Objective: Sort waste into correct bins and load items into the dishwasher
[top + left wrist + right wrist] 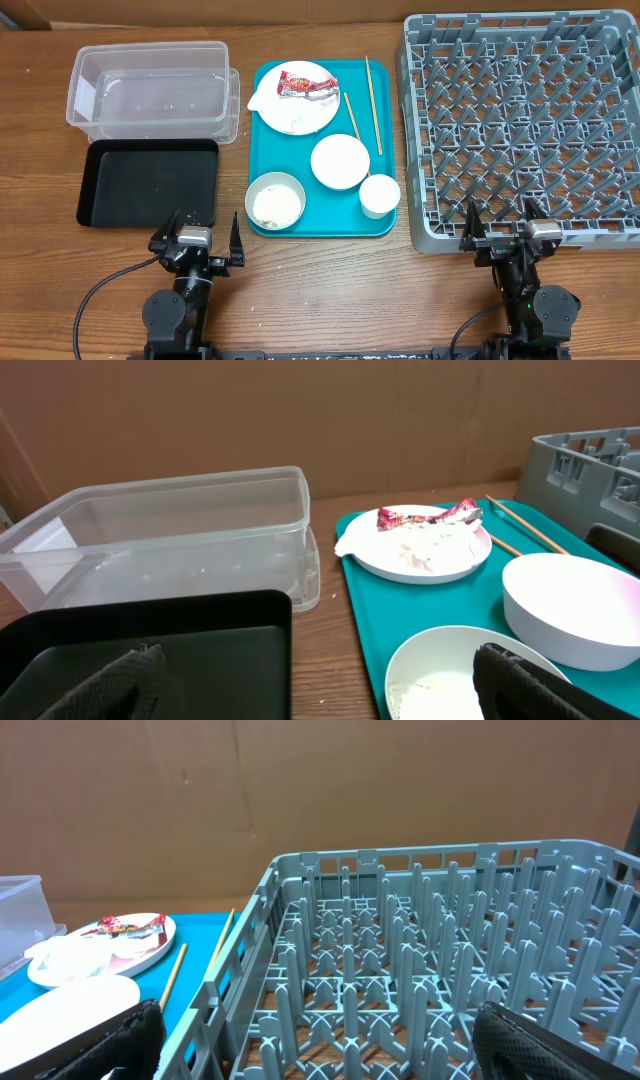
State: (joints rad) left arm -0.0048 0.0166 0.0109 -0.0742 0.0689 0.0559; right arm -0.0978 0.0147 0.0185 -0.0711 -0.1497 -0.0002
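Sitting on a teal tray (322, 222) in the middle of a wooden surface (330, 290) are the dishes. At the tray's far end is a round pale plate (300, 118). A small red printed wrapper (306, 84) lies on the plate, and a crumpled white napkin (262, 98) pokes out at its left edge. Two thin wooden chopsticks (373, 90) lie beside the plate on its right. Nearer the arms are a white bowl (340, 161), a second bowl (275, 202) holding white rice (274, 207), and a small white cup (380, 195) at the tray's near right corner.

Left of the teal tray, a clear plastic tub (150, 85) stands behind a shallow black tray (150, 185). To the right is a large grey dish rack (530, 120) with upright pegs.

The left jaws stand wide apart, gripping nothing. They are at the black tray's near edge, near the rice bowl but not touching it. The right jaws are also spread wide, at the rack's near edge, well apart from the cup.
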